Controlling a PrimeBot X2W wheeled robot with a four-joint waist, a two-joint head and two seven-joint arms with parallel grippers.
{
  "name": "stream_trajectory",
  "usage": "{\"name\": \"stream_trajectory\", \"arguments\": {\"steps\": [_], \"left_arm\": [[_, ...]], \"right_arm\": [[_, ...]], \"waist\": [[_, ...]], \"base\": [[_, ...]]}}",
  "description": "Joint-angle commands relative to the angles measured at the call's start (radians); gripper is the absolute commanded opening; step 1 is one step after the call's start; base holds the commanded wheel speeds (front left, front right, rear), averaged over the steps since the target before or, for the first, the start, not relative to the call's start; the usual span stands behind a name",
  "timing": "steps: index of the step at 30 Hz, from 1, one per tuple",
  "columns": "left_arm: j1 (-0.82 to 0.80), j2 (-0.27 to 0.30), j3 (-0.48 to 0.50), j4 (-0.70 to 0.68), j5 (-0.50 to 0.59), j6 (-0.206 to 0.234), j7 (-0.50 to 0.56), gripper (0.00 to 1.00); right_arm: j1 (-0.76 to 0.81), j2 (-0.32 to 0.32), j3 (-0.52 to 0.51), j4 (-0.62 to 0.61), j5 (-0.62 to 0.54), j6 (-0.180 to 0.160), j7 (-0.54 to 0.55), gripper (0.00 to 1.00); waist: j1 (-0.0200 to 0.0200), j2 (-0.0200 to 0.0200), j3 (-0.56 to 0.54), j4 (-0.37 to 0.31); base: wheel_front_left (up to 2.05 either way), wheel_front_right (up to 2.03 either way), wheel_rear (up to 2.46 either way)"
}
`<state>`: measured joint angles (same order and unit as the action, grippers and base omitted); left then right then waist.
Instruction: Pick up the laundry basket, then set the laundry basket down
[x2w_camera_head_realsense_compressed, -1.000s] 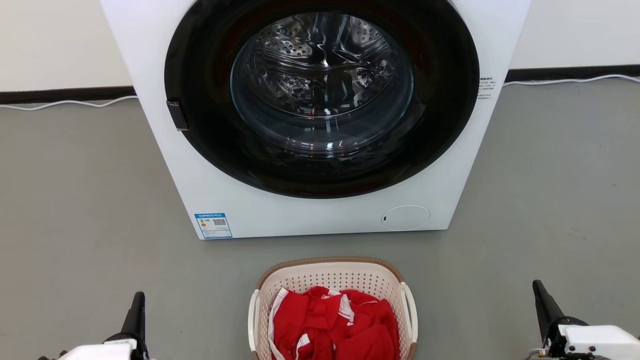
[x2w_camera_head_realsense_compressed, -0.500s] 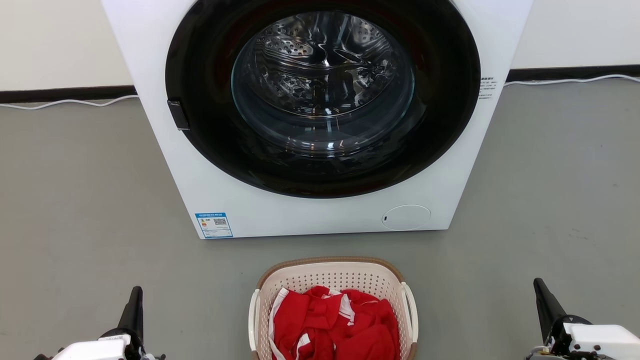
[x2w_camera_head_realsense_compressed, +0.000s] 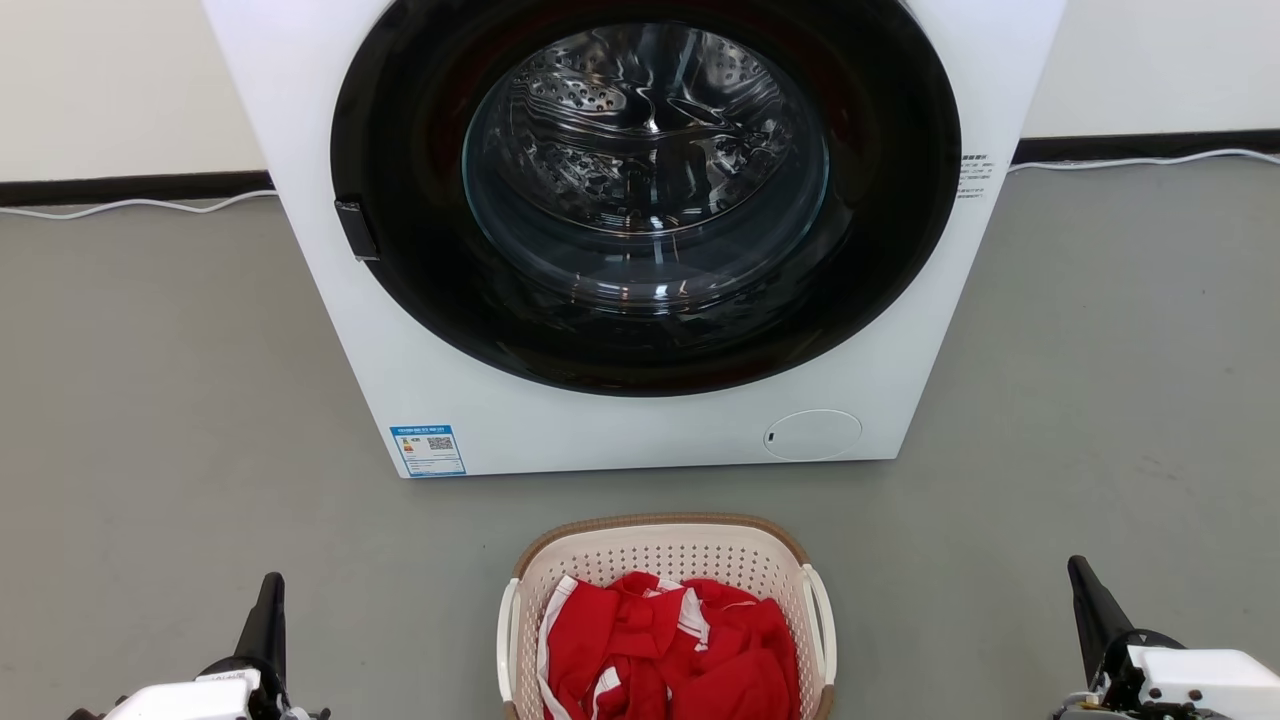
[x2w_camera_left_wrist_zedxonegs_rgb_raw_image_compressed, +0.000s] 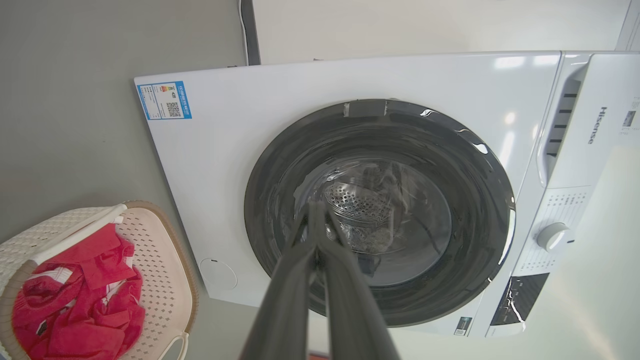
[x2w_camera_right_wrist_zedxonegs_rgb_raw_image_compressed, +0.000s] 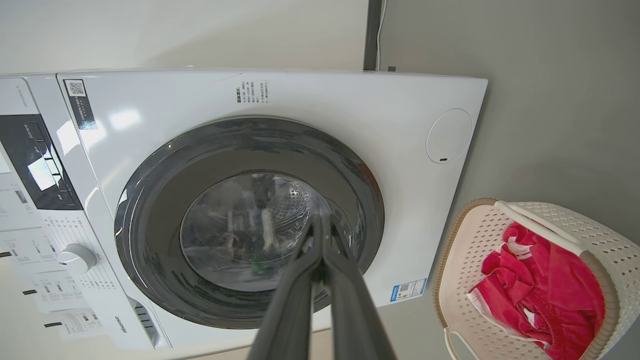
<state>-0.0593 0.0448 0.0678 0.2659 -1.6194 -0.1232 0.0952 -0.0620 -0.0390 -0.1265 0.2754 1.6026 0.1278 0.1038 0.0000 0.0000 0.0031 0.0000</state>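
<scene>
Head view, nearest first: left gripper (x2w_camera_head_realsense_compressed: 272, 592) and right gripper (x2w_camera_head_realsense_compressed: 1082, 578) both clenched tight on nothing, dark fingers pointing up, well apart from each other. Between them, touching neither, laundry basket (x2w_camera_head_realsense_compressed: 660, 553); rests on grey floor (x2w_camera_head_realsense_compressed: 150, 400), red clothing (x2w_camera_head_realsense_compressed: 670, 650) heaped inside. Beyond fingertips and basket, white washing machine (x2w_camera_head_realsense_compressed: 600, 440), round glass door (x2w_camera_head_realsense_compressed: 645, 200) facing the grippers. Left wrist view: basket left of the pressed-together fingers (x2w_camera_left_wrist_zedxonegs_rgb_raw_image_compressed: 295, 280). Right wrist view: basket right of that gripper's closed fingers.
</scene>
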Motion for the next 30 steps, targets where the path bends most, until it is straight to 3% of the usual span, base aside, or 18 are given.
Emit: {"name": "stream_trajectory", "arguments": {"steps": [1,30], "left_arm": [[-0.048,0.015,0.034,-0.021,0.001,-0.007,0.008,0.0],[-0.048,0.012,0.038,-0.021,0.004,-0.007,0.012,0.0]], "right_arm": [[-0.046,-0.014,0.016,-0.031,0.009,0.003,0.006,0.0],[-0.046,-0.013,0.015,-0.031,0.008,0.003,0.008,0.0]], "waist": [[0.0,0.0,0.0,0.0],[0.0,0.0,0.0,0.0]], "base": [[0.0,0.0,0.0],[0.0,0.0,0.0]]}}
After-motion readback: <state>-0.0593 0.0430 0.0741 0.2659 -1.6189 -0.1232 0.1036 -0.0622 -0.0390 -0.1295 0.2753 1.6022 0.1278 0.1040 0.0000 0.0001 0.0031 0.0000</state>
